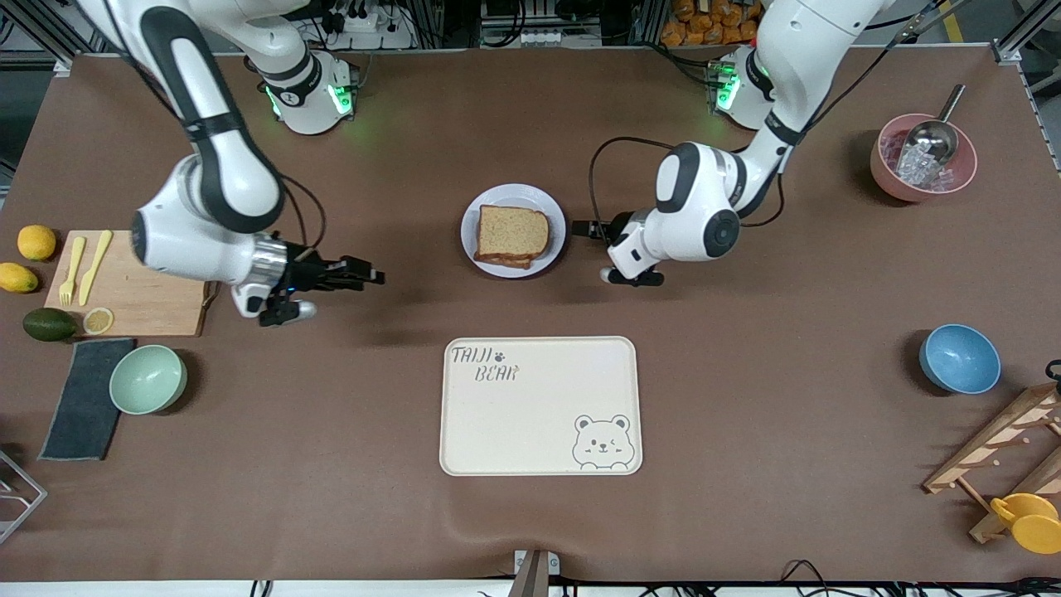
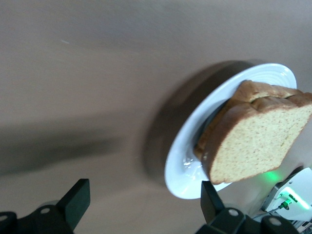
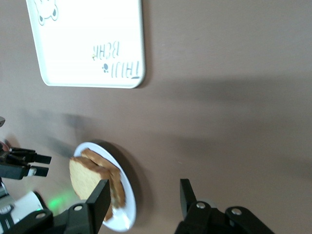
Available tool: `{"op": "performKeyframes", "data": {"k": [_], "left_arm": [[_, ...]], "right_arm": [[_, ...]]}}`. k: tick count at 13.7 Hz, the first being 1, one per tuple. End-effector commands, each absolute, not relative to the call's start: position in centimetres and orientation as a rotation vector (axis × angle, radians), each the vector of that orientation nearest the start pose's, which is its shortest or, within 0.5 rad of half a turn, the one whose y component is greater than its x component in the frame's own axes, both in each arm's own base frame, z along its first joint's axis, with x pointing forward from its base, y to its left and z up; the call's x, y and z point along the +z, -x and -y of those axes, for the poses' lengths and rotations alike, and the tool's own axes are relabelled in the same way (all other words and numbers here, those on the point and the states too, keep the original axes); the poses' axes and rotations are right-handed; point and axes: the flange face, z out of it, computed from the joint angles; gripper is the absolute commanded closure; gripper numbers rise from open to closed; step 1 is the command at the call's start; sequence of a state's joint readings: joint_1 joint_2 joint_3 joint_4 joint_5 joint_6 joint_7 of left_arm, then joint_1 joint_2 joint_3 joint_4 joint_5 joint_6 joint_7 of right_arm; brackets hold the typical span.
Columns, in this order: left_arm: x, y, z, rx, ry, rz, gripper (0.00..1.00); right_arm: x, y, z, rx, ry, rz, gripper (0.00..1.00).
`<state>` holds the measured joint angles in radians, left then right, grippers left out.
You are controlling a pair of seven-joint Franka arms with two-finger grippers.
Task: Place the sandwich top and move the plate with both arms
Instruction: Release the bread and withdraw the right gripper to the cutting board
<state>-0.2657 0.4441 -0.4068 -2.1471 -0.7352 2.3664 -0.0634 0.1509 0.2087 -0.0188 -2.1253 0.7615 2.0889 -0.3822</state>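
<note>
Centre frame: bread top (image 1: 514, 233) already on plate (image 1: 549, 206); both claws empty, fingers apart.
Left gripper (image 1: 590, 229) beside rim, right gripper (image 1: 365, 274) mid-left over table; grip opposite rims, lift level.

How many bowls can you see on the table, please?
3: a mint bowl beside the dark cloth, a blue bowl near the wooden rack, and a pink bowl holding a scoop.

place: robotics lab | evidence: aluminium frame (image 1: 1024, 33), cables (image 1: 365, 21), brown-covered table (image 1: 746, 398)
</note>
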Motion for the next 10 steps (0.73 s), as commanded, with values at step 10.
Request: {"op": "performKeyframes", "data": {"k": [10], "left_arm": [[16.2, -40.8, 38.8, 0.756, 3.563, -0.006, 0.0]], "right_arm": [[50.5, -60.2, -1.2, 0.298, 2.878, 0.123, 0.32]]}}
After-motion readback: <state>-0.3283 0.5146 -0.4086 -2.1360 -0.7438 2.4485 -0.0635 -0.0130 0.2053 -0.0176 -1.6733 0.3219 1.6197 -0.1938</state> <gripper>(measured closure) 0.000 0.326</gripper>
